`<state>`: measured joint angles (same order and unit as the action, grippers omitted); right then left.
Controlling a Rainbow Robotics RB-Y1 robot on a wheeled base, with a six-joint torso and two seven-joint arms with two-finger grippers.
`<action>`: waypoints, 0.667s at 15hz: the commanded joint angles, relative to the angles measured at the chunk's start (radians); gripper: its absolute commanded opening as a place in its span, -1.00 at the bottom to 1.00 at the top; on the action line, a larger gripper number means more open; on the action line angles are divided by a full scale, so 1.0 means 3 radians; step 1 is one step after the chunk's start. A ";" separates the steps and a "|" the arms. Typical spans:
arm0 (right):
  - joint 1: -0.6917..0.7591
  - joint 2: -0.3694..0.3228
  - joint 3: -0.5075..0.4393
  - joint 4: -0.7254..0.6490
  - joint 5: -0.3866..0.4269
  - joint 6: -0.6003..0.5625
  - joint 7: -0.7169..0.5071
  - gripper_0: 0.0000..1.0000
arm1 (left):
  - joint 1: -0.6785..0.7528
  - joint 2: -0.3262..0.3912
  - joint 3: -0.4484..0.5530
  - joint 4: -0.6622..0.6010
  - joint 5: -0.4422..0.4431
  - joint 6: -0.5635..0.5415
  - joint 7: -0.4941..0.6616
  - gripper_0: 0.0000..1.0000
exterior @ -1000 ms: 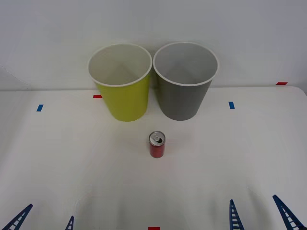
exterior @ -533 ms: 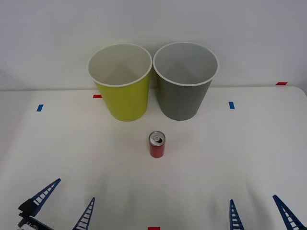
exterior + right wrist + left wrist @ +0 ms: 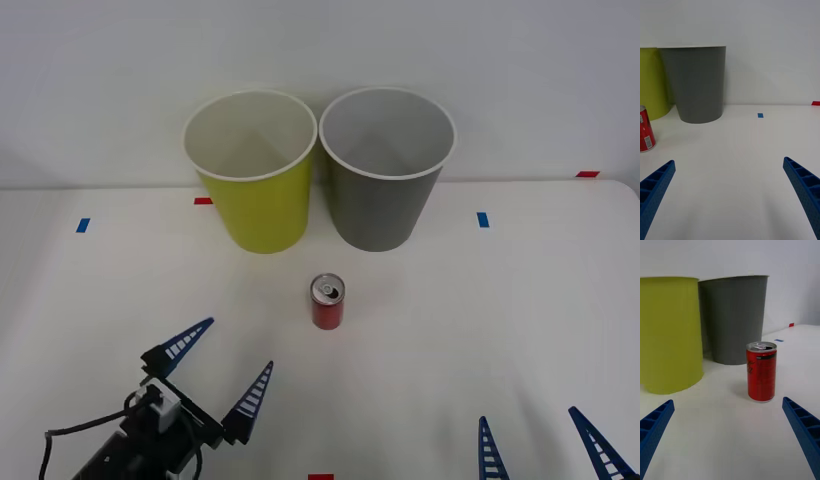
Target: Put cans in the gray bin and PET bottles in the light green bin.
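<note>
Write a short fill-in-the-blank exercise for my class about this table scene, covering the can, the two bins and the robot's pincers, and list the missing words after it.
1. The red can stands upright on the table in front of the two ____.
2. In the front view, the bin on the right is the ____ one; the light green bin is on the left.
3. The left pincer has its fingers ____ and aims toward the can.
4. The right pincer waits at the table's near edge, holding ____.

Missing words: bins; gray; open; nothing

A white table (image 3: 520, 330) runs up to a plain pale wall (image 3: 100, 60). Small blue and red marks, probably tape (image 3: 483, 219), dot it.
</note>
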<state>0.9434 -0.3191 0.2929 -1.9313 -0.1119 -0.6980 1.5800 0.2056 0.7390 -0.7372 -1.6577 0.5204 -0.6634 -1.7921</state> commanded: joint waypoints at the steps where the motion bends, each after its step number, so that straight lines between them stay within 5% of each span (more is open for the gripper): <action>1: 0.0000 0.0000 0.0000 0.0000 0.0000 0.0000 0.0000 1.00 | -0.0210 -0.0111 -0.0064 0.0019 0.0040 0.0243 -0.0019 1.00; 6: 0.0000 0.0000 0.0000 0.0000 0.0000 0.0000 0.0000 1.00 | -0.0486 -0.0372 -0.0064 0.0070 0.0055 0.0682 -0.0055 1.00; 10: 0.0000 0.0000 0.0000 0.0000 0.0000 0.0000 0.0000 1.00 | -0.0823 -0.0633 -0.0171 0.0433 0.0070 0.0698 -0.0065 1.00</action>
<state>0.9434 -0.3191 0.2930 -1.9313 -0.1119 -0.6980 1.5800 -0.0174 0.5687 -0.7766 -1.5495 0.5375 -0.4554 -1.8107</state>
